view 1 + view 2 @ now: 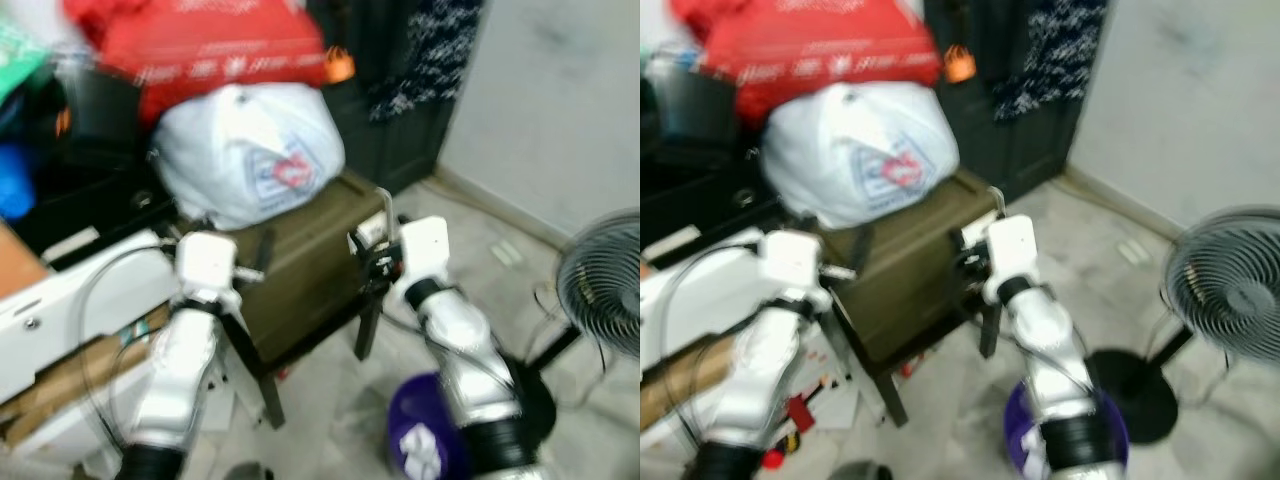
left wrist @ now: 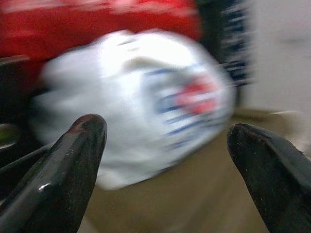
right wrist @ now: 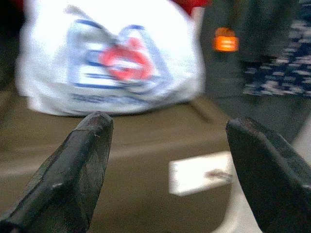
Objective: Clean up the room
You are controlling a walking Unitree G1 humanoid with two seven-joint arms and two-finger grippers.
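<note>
A white plastic bag (image 1: 245, 150) with a red and blue logo sits on an olive-green box (image 1: 305, 255), itself on a dark stand. A large red bag (image 1: 215, 45) lies behind and above the white one. Both my arms are raised toward the box. My left gripper (image 2: 167, 167) is open and points at the white bag (image 2: 141, 97), a short way off. The right gripper (image 3: 167, 165) is also open, just in front of the box, with the white bag (image 3: 109, 58) beyond it. The pictures are blurred.
A purple bin (image 1: 420, 435) stands on the floor under my right arm. A black floor fan (image 1: 600, 285) is at the right. White furniture with cardboard (image 1: 70, 330) and dark clutter fill the left. A dark door with a patterned cloth (image 1: 430, 50) is behind.
</note>
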